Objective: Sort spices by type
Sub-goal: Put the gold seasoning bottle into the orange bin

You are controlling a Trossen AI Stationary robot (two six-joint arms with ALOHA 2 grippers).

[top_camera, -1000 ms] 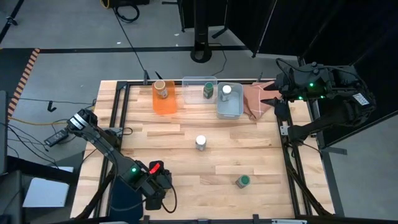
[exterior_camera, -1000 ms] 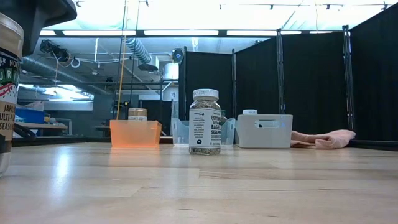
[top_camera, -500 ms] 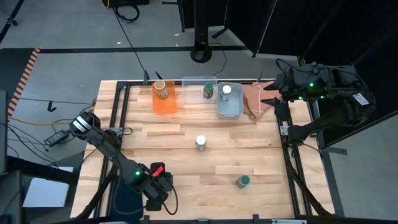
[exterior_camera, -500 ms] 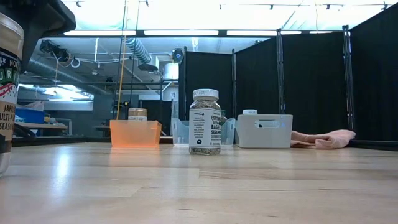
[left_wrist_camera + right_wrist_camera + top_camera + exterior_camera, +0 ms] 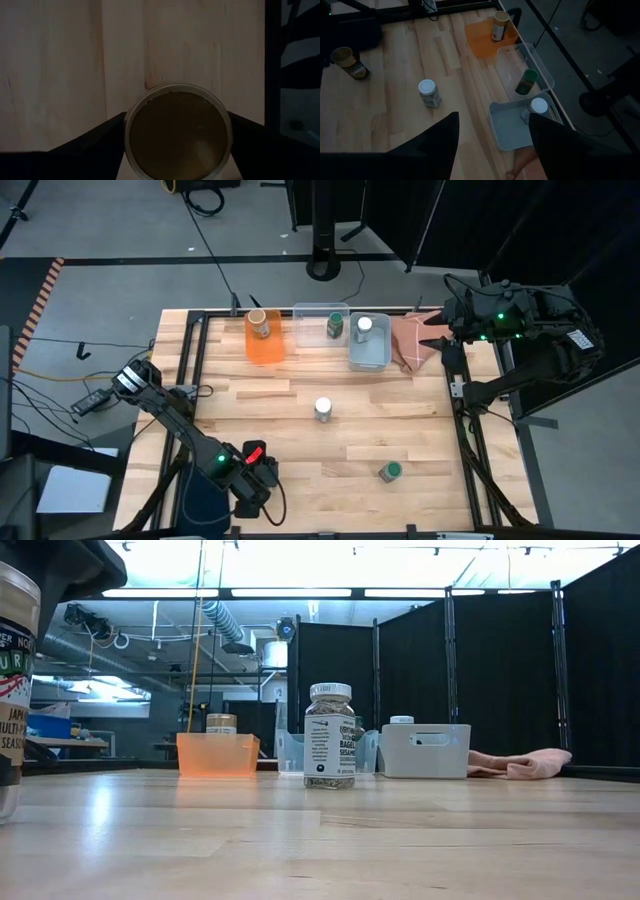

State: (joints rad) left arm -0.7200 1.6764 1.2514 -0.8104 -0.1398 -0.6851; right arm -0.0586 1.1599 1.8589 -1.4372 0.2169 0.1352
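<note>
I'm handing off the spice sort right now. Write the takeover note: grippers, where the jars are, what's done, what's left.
Left gripper: at the table's near left, fingers either side of a tan-lid jar; whether it grips is unclear.
Right gripper: open, empty, parked high off the far right corner.
Done: one tan-lid jar in the orange bin, one green-lid jar in the clear bin, one white-lid jar in the pale-blue bin.
Left: the tan-lid jar at the left gripper, the white-lid jar at mid-table, and the green-lid jar near the front edge, each to its matching bin.
</note>
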